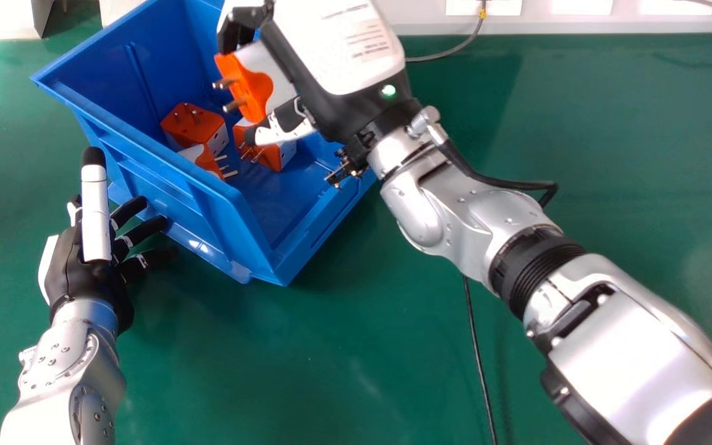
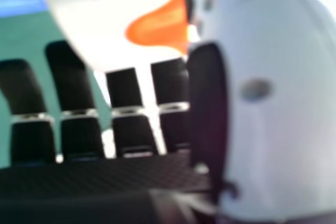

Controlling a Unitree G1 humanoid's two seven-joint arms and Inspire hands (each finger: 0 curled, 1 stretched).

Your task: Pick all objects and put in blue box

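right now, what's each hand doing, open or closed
Left hand: open, beside the blue box.
Right hand: closed on an orange-and-white plug adapter, over the box.

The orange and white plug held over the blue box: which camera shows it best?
The head view, because the plug's metal pins and orange face show there, above the blue box. The right hand view shows white body and some orange, close up beside the robot hand.

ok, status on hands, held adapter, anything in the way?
Right hand holding orange-and-white adapter over blue box. Left hand open beside the box. Three adapters inside, nothing seen blocking the drop.
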